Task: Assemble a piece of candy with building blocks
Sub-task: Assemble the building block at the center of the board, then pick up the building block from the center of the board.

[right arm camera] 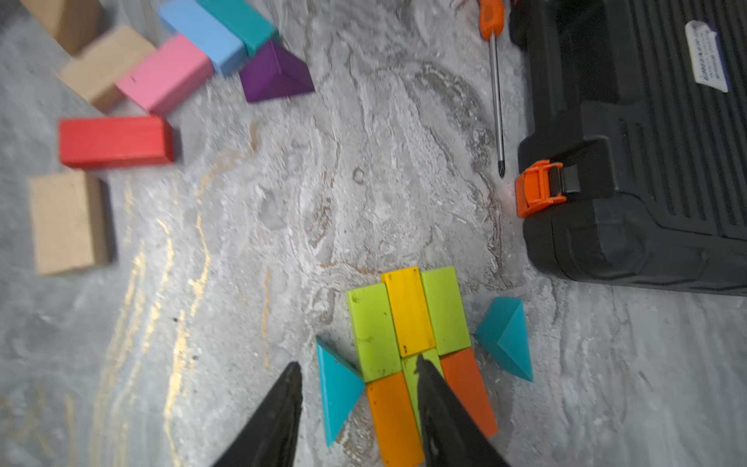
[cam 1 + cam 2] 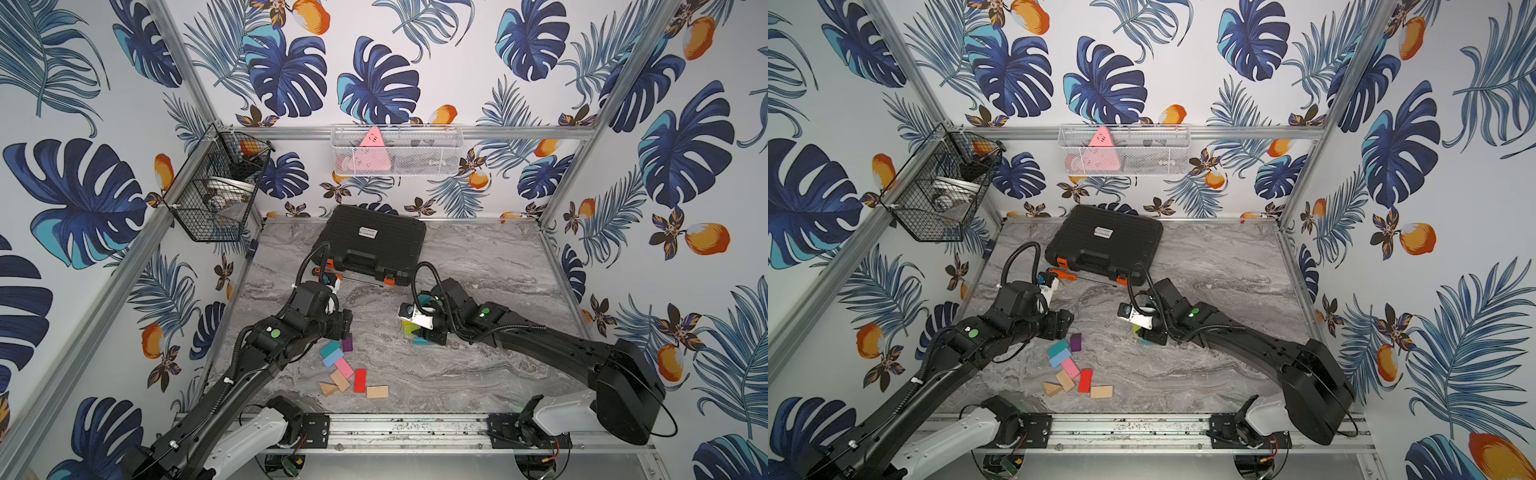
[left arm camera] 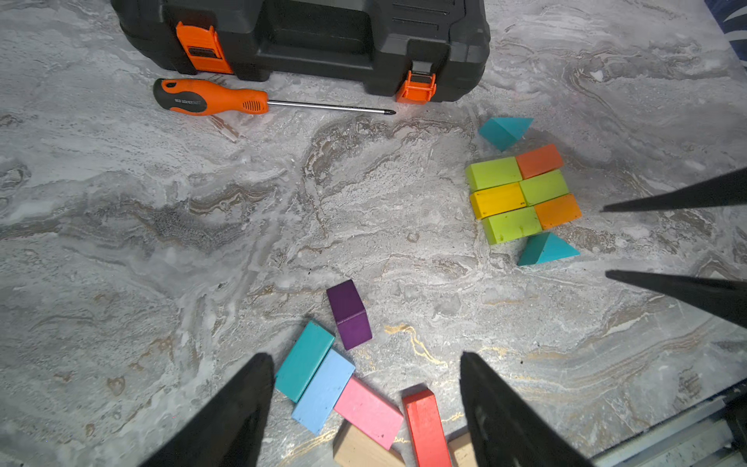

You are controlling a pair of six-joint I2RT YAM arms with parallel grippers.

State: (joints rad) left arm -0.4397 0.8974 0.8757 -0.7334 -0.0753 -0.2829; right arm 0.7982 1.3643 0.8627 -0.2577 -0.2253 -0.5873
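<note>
Green, yellow and orange bricks lie packed into a flat rectangle [image 1: 408,319], also seen in the left wrist view [image 3: 521,198]. One teal wedge [image 1: 339,388] points into one side of it, and another teal wedge [image 1: 505,339] lies just off the opposite side. My right gripper [image 1: 356,364] hangs open low over them, one finger beside the first wedge and not touching it, the other above the bricks. My left gripper [image 3: 366,360] is open above loose blocks: purple [image 3: 349,315], teal [image 3: 305,360], light blue [image 3: 323,390], pink [image 3: 368,412], red [image 3: 424,428] and plain wood [image 2: 377,391].
A shut black tool case [image 2: 372,243] lies at the back of the marble table, with an orange-handled screwdriver [image 3: 210,97] in front of it. A black wire basket [image 2: 216,183] and a white one [image 2: 395,149] hang on the walls.
</note>
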